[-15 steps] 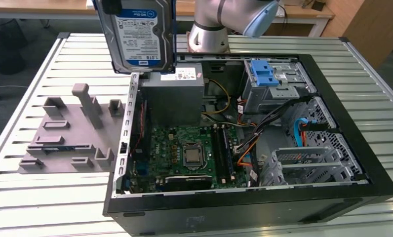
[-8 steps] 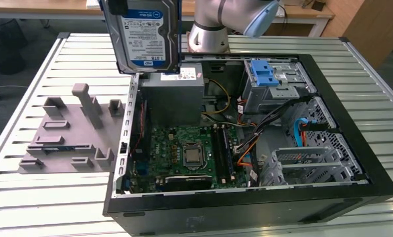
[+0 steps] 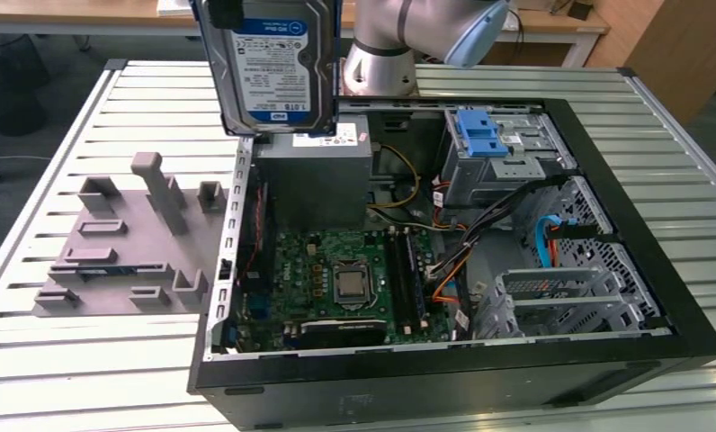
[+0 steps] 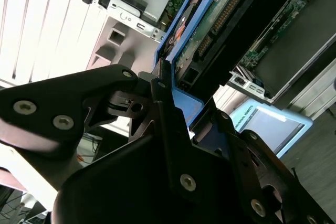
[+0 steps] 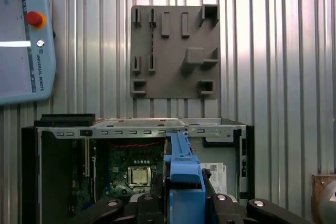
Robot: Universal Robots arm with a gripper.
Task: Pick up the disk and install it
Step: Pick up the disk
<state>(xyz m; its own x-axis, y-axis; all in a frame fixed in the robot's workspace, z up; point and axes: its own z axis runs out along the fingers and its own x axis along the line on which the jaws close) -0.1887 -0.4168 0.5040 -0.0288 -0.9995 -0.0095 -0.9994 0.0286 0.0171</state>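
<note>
The disk (image 3: pixel 274 67), a silver hard drive with a blue-and-white label in a blue plastic carrier, hangs upright high above the back left corner of the open computer case (image 3: pixel 646 297) in the exterior view. My gripper (image 5: pixel 184 205) is shut on the disk's blue carrier (image 5: pixel 184 174), its black fingers (image 5: pixel 231 205) pressing both sides. In the second wrist view the gripper (image 4: pixel 184 109) clamps the carrier, and the disk's green circuit-board face (image 4: pixel 223 17) points sideways.
Inside the case sit a motherboard (image 3: pixel 334 279), a large grey box with a white sticker (image 3: pixel 316 171) and a drive cage with a blue ridged latch (image 3: pixel 478 135). A grey fixture plate (image 3: pixel 118 247) lies on the slatted table (image 3: pixel 70 360). A teach pendant (image 5: pixel 21 40) rests beyond.
</note>
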